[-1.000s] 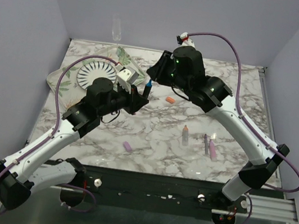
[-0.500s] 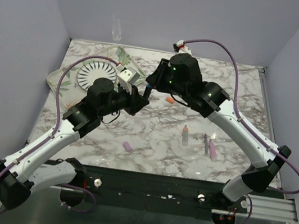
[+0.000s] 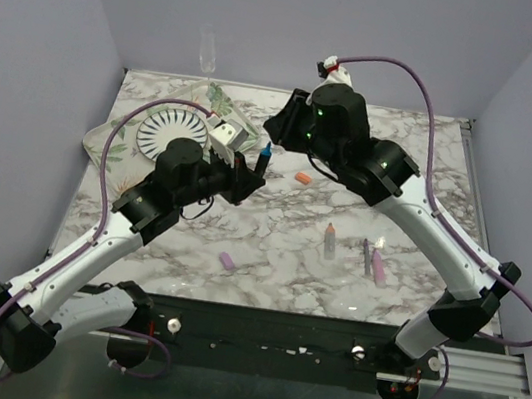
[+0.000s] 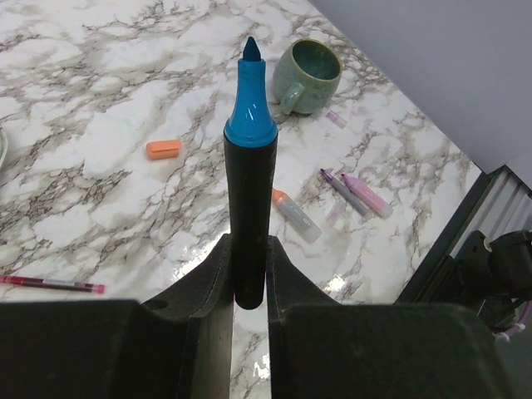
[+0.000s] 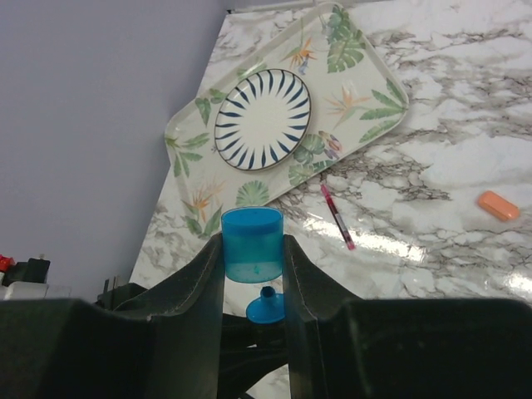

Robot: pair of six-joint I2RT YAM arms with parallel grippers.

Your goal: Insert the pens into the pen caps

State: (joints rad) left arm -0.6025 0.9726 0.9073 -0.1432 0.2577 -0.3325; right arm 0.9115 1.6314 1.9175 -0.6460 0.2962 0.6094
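My left gripper [image 4: 249, 249] is shut on a black pen [image 4: 249, 216], which it holds upright with the blue tip [image 3: 266, 149] on top. My right gripper [image 5: 252, 243] is shut on the blue pen cap [image 5: 252, 243]. The cap hangs just above the pen's tip [image 5: 266, 306], with a small gap between them. An orange cap [image 3: 302, 178] and a light purple cap [image 3: 227, 260] lie on the marble. A grey pen with an orange tip [image 3: 329, 240], a pink-purple pen [image 3: 378, 266] and a thin pen [image 3: 367, 253] lie at the right. A red pen [image 5: 337, 216] lies near the tray.
A leaf-patterned tray [image 3: 103, 138] with a striped plate [image 3: 170, 131] sits at the back left. A teal-green mug [image 4: 306, 76] stands at the right side of the table and is hidden behind my right arm in the top view. Walls close the table on three sides.
Half a second ago my right gripper sat lower and closer over the pen tip. It has since drawn back up with the cap. My left arm has held still.
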